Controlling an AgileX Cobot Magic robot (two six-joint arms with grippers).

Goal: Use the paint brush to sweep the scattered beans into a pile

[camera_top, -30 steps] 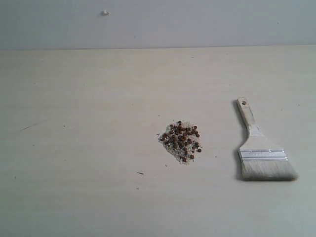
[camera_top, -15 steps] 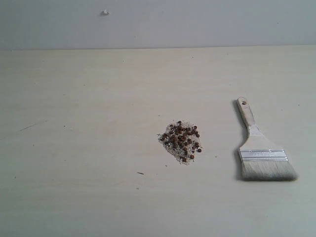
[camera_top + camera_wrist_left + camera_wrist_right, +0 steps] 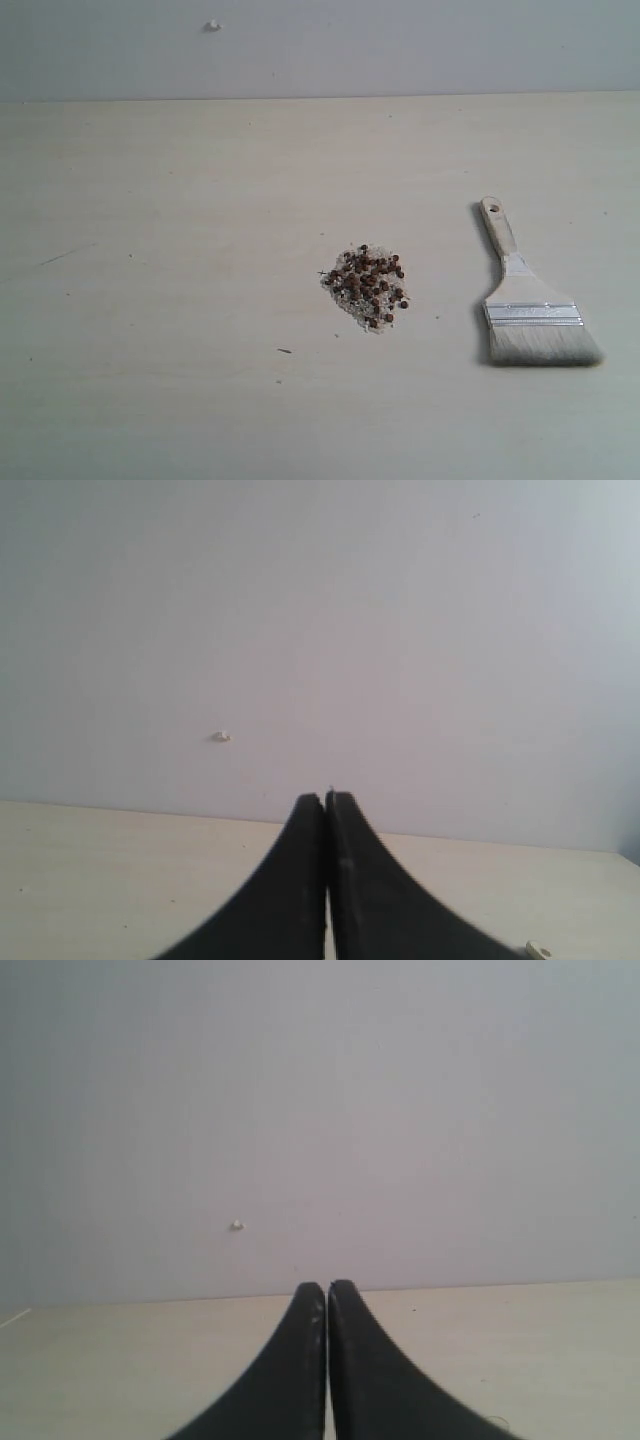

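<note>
Left pincer [image 3: 327, 798] and right pincer [image 3: 327, 1285] are both closed on nothing, jaws pressed together. Each is aimed at the wall [image 3: 320, 630] above the desk's far edge, and neither shows in the exterior view. The brush [image 3: 530, 300] lies flat on the right of the desk [image 3: 150, 250], well apart from the beans [image 3: 367, 285]. Its handle [image 3: 497, 228] points away from the camera and its bristles [image 3: 543, 346] toward it. The beans sit near the middle in one loose patch with whitish crumbs, and a few specks lie off to its sides.

As I read it, you have to take up the brush first, and the right pincer is the nearer one. Open it wide before you descend and turn the wrist so the jaws straddle the handle across its narrow width. Close between the hole and the ferrule [image 3: 533, 313], nearer the ferrule for control. The handle lies flush, so expect the fingertips to scrape the desk, and go down gently. Once you have it lifted, tilt the bristles down and stroke inward from outside the strays. Keep the pressure light, since the round grains will likely roll if flicked.
</note>
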